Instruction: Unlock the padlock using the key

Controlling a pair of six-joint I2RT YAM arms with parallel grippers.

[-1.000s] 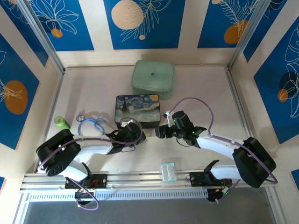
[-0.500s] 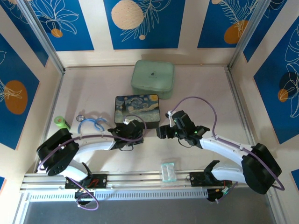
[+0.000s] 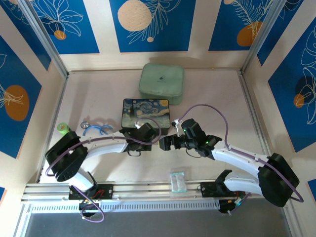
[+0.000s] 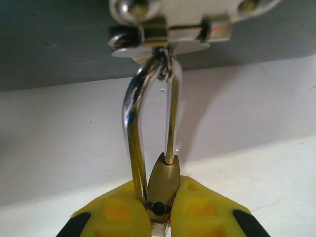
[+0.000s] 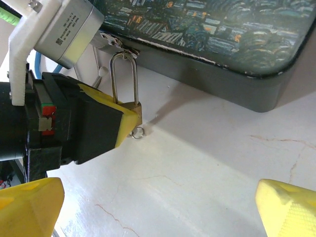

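The left pincer (image 4: 160,205) is clamped tight on the padlock (image 4: 165,178). Its two yellow fingers (image 4: 116,212) press the small brass body from either side, so only the top of that body pokes out between the tips. Straight ahead of those tips the thin silver shackle (image 4: 132,128) rises from the body and passes through the metal clasp (image 4: 170,30) on the front wall of the painted box (image 3: 145,111). The padlock therefore hangs from the clasp just beyond the pincer, above the pale table (image 5: 222,153). A small wire ring (image 5: 138,132) sits at the lower end of the padlock, right beside the left pincer's fingertip; what it belongs to is too small to tell.

The right pincer (image 5: 158,211) is spread wide and has hold of nothing, its yellow fingers (image 5: 29,210) far out to either side with bare table between them. The padlock lies ahead of it and off to its left, well clear of both fingers.

From above, the two pincers face each other tip to tip with a small gap between them, just in front of the near side of the box. Behind the right pincer, toward the arm bases, lies a clear plastic packet (image 3: 177,180). A green case (image 3: 161,84) lies past the box on its far side
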